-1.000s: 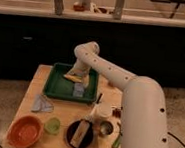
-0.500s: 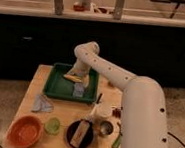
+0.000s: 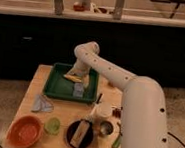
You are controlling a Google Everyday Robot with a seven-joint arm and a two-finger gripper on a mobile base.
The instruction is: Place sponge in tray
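Positioned over the right half of the tray point(image 3: 59, 87), the gripper point(image 3: 76, 74) is seen at the end of the white arm point(image 3: 133, 101), which reaches in from the lower right. Whether it is open or closed cannot be told. A yellow sponge point(image 3: 72, 78) is seen just under the gripper, over the tray floor; whether it is held or resting cannot be told. A small pale object point(image 3: 78, 90) lies in the tray near its front right corner.

The dark green tray is set at the back of the wooden table point(image 3: 45, 78). On the table in front of it, a grey folded cloth point(image 3: 42, 103) is seen at the left. Nearer the front edge, an orange bowl point(image 3: 25, 131), a small green cup point(image 3: 53, 126) and a round black plate point(image 3: 79, 134) carrying a tan item are lined up. A white cup point(image 3: 102, 112) and a metal cup point(image 3: 105, 128) stand beside the arm.
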